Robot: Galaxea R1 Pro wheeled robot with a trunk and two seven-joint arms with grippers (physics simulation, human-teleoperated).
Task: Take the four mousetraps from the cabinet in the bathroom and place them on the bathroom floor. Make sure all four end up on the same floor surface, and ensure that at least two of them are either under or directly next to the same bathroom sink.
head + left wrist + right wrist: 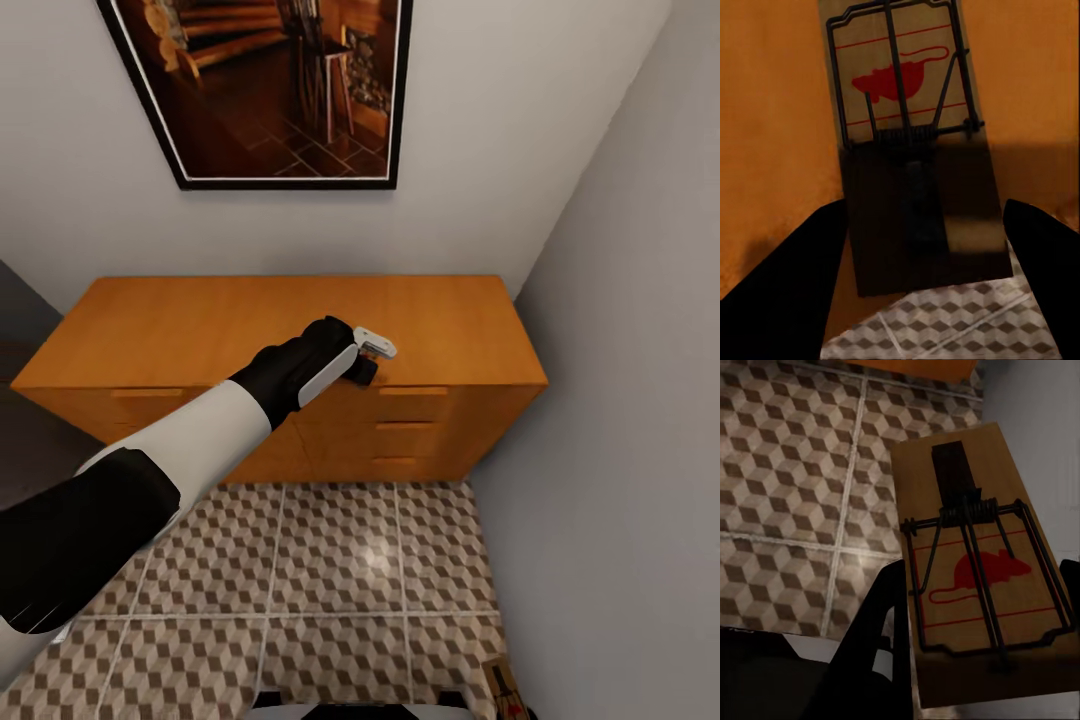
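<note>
The left gripper (922, 247) holds a mousetrap (907, 142) with jaws closed on its sides — overhanging the cabinet (200, 330) edge, a careless close could tip it off.

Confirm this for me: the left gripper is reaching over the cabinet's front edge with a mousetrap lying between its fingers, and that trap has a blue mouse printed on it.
One detail is wrong: the printed mouse is red, not blue. The left wrist view shows the mousetrap lying between the left gripper's dark fingers, its end overhanging the cabinet's front edge above the tiled bathroom floor. The rest stands; the head view shows that arm reaching the cabinet's front edge.
</note>
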